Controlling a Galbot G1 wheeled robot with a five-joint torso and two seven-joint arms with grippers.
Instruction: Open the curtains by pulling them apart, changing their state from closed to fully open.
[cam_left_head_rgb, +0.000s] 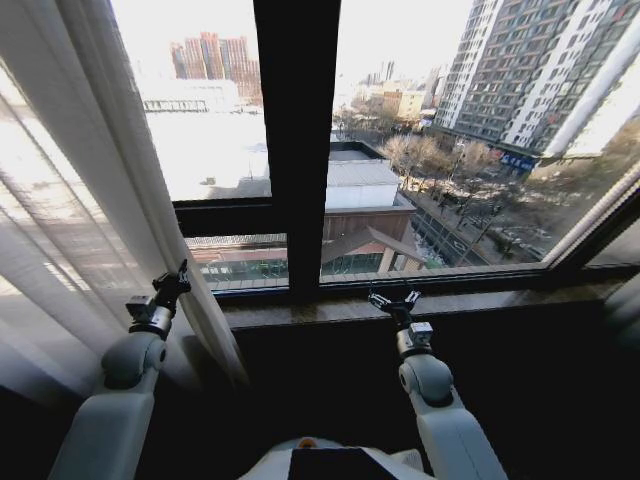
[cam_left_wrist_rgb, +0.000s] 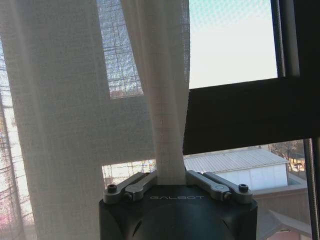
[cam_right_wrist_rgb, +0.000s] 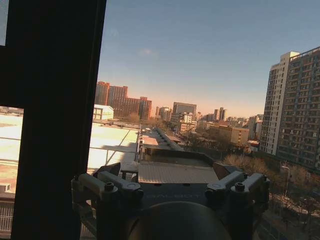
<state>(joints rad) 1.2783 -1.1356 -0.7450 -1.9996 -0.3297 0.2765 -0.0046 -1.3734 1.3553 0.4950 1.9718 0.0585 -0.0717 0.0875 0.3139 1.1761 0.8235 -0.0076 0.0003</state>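
My left end effector (cam_left_head_rgb: 181, 272) pinched a fold of the left curtain (cam_left_head_rgb: 90, 200), which hung gathered at the window's left side. My right end effector (cam_left_head_rgb: 393, 299) hovered spread before the sill (cam_left_head_rgb: 480, 300), holding nothing.

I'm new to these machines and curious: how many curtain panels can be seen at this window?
2. One curtain panel hangs at the left, its edge pinched in the left pincer. The other curtain panel is a strip at the right edge, largely out of frame.
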